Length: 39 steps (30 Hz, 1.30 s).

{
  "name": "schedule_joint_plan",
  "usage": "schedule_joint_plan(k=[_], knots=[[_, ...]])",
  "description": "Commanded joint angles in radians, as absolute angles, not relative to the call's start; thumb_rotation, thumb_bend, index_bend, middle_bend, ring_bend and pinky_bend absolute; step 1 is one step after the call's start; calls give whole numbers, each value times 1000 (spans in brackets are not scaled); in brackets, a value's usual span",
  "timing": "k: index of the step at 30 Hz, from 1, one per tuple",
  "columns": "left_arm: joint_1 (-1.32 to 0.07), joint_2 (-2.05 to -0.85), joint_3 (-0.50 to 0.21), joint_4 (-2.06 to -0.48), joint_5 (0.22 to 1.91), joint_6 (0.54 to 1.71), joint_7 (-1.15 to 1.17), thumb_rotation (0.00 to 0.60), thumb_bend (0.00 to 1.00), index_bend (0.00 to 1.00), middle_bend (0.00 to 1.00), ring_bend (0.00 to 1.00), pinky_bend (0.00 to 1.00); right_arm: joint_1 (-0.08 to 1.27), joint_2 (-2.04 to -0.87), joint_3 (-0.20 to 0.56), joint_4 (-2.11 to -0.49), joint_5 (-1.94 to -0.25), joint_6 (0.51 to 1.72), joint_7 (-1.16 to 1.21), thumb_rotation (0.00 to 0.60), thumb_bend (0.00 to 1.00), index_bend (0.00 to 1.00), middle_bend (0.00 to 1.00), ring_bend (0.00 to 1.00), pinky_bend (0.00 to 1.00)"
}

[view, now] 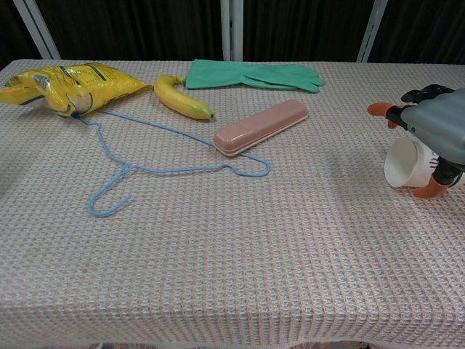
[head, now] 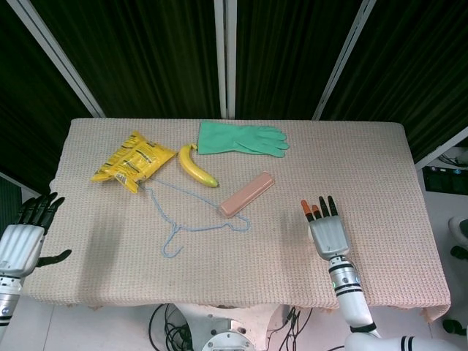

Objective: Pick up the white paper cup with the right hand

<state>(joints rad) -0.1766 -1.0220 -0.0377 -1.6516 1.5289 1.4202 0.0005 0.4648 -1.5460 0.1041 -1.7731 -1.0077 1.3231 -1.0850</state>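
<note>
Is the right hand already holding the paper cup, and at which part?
It cannot be told. The right hand covers the white paper cup, lying on its side; no closed grip shows. The left hand holds nothing.

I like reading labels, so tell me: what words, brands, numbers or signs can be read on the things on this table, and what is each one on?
Nothing can be read.
Yellow snack bag: dark print, too blurred to read.
White paper cup: lying on its side, its wall mostly hidden by the right hand; a bit of dark blue print shows, not readable.
Banana, green rubber glove, pink case, blue hanger: no text.
</note>
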Motion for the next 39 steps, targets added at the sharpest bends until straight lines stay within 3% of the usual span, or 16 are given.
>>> schedule_joint_plan(k=[1, 11, 18, 24, 32, 39], knots=[[-177, -1022, -38, -1651, 1529, 1419, 0, 600, 47, 0, 0, 0, 0, 469, -1553, 104, -1764, -993, 1322, -1077, 600, 0, 0, 253, 0, 0], [-180, -1025, -37, -1650, 1527, 1413, 8, 600, 47, 0, 0, 0, 0, 483, -1574, 98, -1729, -1015, 1329, -1040, 600, 5, 4, 356, 0, 0], [-181, -1027, -37, -1648, 1525, 1411, 9, 600, 47, 0, 0, 0, 0, 474, -1600, 99, -1686, -1068, 1353, -955, 600, 52, 129, 490, 84, 0], [-182, -1028, -37, -1648, 1524, 1408, 13, 600, 48, 0, 0, 0, 0, 460, -1569, 96, -1705, -1129, 1350, -836, 600, 60, 165, 498, 103, 0], [-186, -1033, -36, -1647, 1522, 1400, 23, 600, 47, 0, 0, 0, 0, 410, -1494, 106, -1718, -1345, 1349, -248, 600, 61, 186, 498, 103, 0], [-190, -1041, -34, -1645, 1518, 1389, 38, 600, 47, 0, 0, 0, 0, 368, -1506, 77, -1525, -1474, 1365, 297, 600, 58, 197, 496, 103, 0]])
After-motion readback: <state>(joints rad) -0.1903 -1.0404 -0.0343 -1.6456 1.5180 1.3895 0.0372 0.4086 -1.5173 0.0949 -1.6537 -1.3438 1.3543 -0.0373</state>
